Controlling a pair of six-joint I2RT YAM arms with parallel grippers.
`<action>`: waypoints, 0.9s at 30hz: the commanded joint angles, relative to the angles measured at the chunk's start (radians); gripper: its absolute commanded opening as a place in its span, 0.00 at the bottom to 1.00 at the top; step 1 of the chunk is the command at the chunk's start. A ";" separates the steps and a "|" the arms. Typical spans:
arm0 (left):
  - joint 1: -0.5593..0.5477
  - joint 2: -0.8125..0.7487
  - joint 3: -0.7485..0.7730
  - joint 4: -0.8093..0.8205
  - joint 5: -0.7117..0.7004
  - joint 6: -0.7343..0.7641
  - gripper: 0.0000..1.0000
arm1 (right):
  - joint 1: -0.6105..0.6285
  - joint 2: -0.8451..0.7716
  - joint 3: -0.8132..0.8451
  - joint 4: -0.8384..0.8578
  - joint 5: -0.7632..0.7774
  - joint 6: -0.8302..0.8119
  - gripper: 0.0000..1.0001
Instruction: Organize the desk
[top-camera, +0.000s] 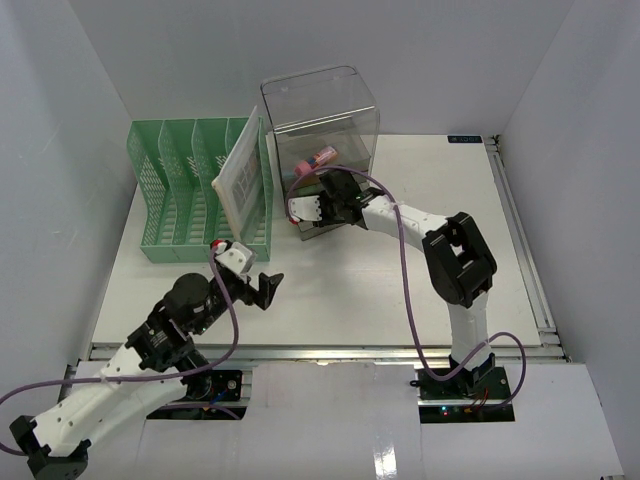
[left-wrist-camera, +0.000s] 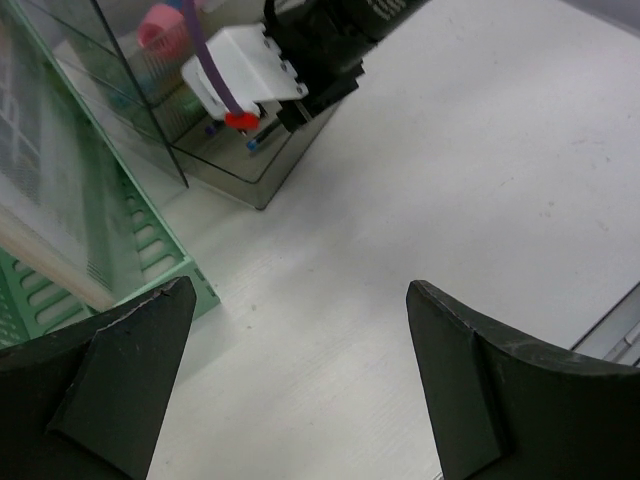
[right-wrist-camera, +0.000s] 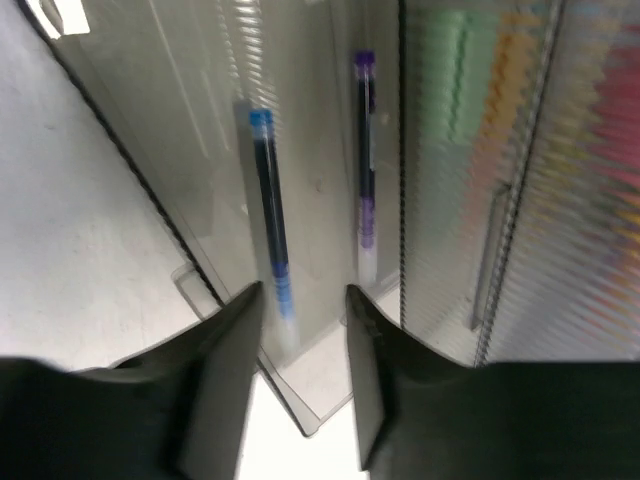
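Poised at the front of the clear drawer box (top-camera: 320, 110) on the white bench (top-camera: 400, 280), the right gripper (right-wrist-camera: 303, 295) is seen with fingers slightly apart around a blue pen's (right-wrist-camera: 268, 210) end. The left gripper (left-wrist-camera: 300, 288) is held above the bench near the green rack (top-camera: 180, 190), fingers wide apart.

Rack (top-camera: 175, 190) sits back left on the desk (top-camera: 400, 290), with the box (top-camera: 320, 110) just right of it at back centre. A sheet (top-camera: 240, 180) leans in the rack's rightmost slot. Low in the box, a pen (right-wrist-camera: 272, 215) lies left of a second pen (right-wrist-camera: 365, 150). An item (top-camera: 322, 155) sits higher, maybe on a shelf. Right gripper (right-wrist-camera: 300, 293) is at the box front. Left gripper (top-camera: 270, 287) is in front of the rack.
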 joint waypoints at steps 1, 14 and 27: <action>0.014 0.092 0.007 0.012 0.088 -0.012 0.98 | -0.006 -0.068 -0.015 0.099 0.030 0.007 0.50; 0.098 0.607 0.164 0.088 0.513 0.047 0.61 | -0.423 -0.529 -0.341 -0.094 -0.828 0.402 0.20; 0.096 1.372 0.746 0.067 0.356 0.301 0.51 | -0.756 -0.879 -0.693 0.035 -1.154 0.555 0.13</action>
